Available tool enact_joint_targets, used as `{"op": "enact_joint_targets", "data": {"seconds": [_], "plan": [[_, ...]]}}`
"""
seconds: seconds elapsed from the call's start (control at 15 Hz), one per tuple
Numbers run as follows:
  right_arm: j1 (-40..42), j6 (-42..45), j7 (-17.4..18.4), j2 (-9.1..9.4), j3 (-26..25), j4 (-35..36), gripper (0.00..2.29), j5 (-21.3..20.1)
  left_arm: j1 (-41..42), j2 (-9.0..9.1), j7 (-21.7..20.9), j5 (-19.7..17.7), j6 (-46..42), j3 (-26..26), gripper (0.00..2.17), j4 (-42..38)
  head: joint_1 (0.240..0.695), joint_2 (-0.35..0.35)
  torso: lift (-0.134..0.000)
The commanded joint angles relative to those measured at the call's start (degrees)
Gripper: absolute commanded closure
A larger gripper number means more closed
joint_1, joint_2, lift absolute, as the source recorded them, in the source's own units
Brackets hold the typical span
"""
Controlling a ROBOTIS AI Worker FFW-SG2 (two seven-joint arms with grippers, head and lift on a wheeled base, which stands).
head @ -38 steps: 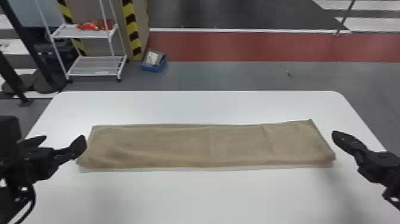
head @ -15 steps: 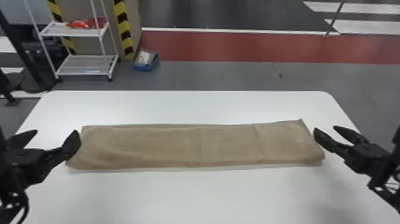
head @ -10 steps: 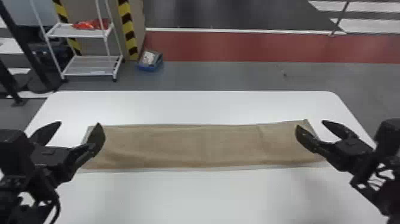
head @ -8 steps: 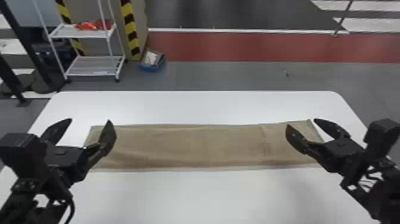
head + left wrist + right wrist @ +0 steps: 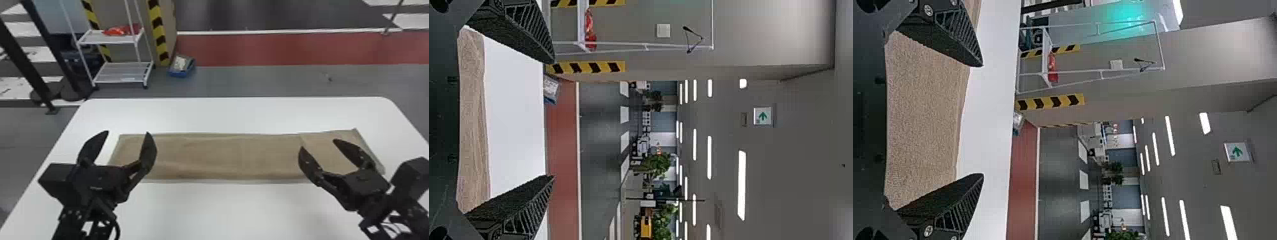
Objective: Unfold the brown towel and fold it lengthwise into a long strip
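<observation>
In the head view the brown towel lies flat on the white table as a long strip running left to right, with a crease near its right end. My left gripper is open above the towel's left end, and my right gripper is open above its right part. Neither holds anything. The left wrist view has the left gripper with its fingers wide apart and the towel beyond them. Between the spread fingers of the right gripper, the right wrist view has the towel.
Bare white table surrounds the towel at the back and front. On the floor behind stand a white wire shelf and a blue box, both beyond the table's far edge.
Both arms have moved inward from the sides, the left one to the right and the right one to the left, over the towel's ends. The towel looks unchanged.
</observation>
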State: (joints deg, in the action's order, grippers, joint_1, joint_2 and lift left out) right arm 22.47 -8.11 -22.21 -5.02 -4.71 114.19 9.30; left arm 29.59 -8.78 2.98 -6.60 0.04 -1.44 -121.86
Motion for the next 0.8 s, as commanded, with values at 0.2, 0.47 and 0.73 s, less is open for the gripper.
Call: {"op": "enact_joint_targets", "data": {"seconds": [0.2,0.47,0.73], "plan": [[1.00,-0.64,0.42,0.01,-1.17,0.16,0.11,0.63,0.73,0.00,0.97,0.80,0.62,0.12,0.07,-0.57,0.695,0.066,-0.123],[1.53,0.07,0.33,0.10,-0.65,1.39,0.11,1.77,0.82,0.00,1.24,1.06,0.80,0.12,0.07,-0.48,0.695,0.061,-0.123],[2.14,1.30,0.33,0.27,1.29,2.62,0.11,1.51,1.26,0.00,1.33,0.62,0.62,0.12,0.07,-0.92,0.695,0.083,-0.123]]}}
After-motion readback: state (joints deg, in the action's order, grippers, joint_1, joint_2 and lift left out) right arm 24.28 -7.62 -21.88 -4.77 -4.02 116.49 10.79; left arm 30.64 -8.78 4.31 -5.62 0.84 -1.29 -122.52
